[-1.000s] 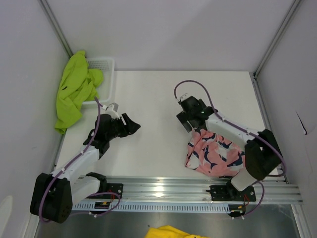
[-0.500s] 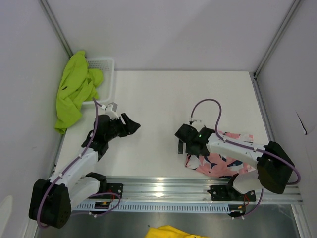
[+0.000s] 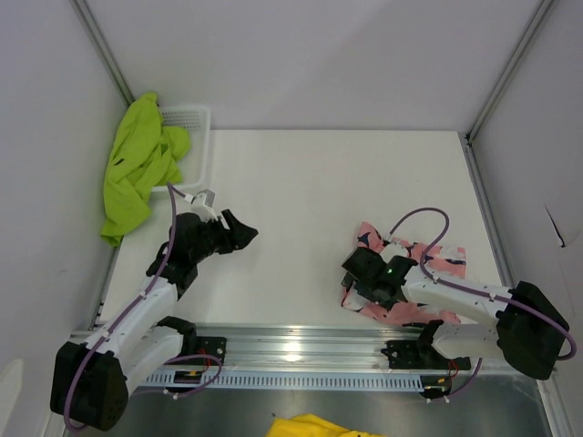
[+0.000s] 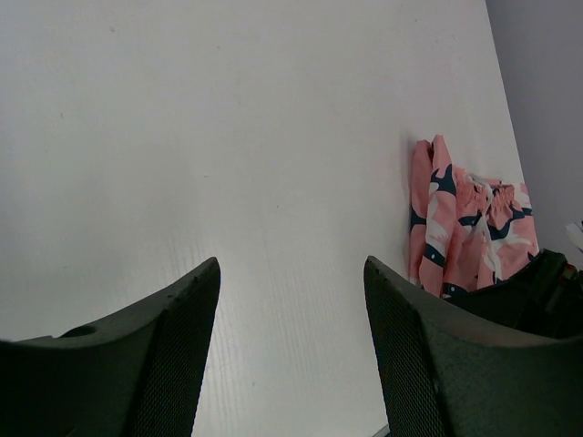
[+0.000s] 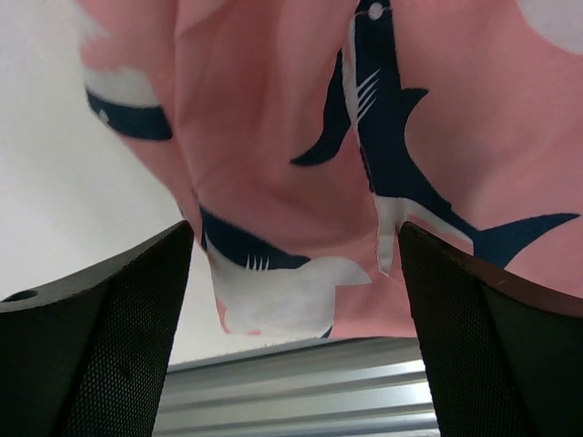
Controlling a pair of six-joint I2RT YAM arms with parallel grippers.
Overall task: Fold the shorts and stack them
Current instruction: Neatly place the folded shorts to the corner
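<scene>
Pink shorts [image 3: 444,261], one; lime green shorts [image 3: 137,168], one; white basket [image 3: 189,116], one.

Left arm [image 3: 153,293] stretched forward, left pincer [image 3: 239,232] parted and empty, right arm [image 3: 455,296] folded low, right pincer [image 3: 367,280] spread wide

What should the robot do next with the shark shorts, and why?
Probably the right pincer should drop a little and pinch the pink shorts. It is open, the cloth lies crumpled right below it, and the shorts are not folded yet.
</scene>
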